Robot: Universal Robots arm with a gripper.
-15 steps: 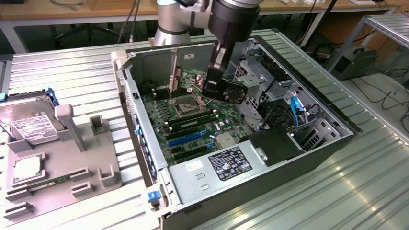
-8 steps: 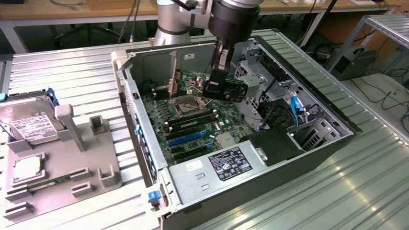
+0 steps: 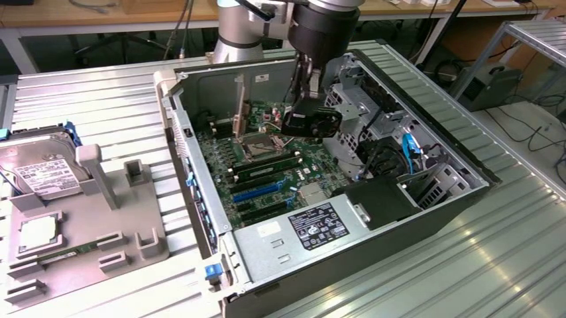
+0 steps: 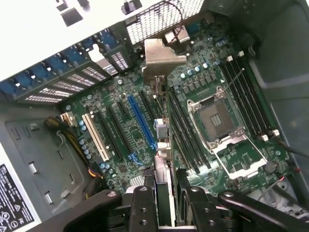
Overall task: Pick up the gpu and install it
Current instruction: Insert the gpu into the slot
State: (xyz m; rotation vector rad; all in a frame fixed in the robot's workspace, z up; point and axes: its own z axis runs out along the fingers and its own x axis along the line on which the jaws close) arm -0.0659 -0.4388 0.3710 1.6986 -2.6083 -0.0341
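Observation:
My gripper [image 4: 164, 187] is inside the open computer case [image 3: 265, 242], low over the green motherboard [image 4: 111, 145]. It is shut on the gpu [image 4: 163, 159], a thin dark card that I see edge-on between the two black fingers [image 4: 144, 198]. The card runs away from the fingers to its pale metal bracket [image 4: 161, 57], which hangs over the board, well away from the case's rear slot openings. The card lies alongside the long blue slot [image 4: 140, 121], between it and the memory slots. I cannot tell whether its edge touches a slot. In the exterior view the gripper [image 3: 305, 124] hangs above the board, with the bracket [image 3: 238, 103] upright beside it.
The open processor socket [image 4: 217, 118] sits beside the card. Drive cages and cables [image 3: 398, 152] fill the case on the exterior view's right. On the exterior view's left, a grey fixture tray [image 3: 132, 232] holds a silver hard drive [image 3: 40, 175], a processor [image 3: 40, 233] and a green memory stick [image 3: 71, 253].

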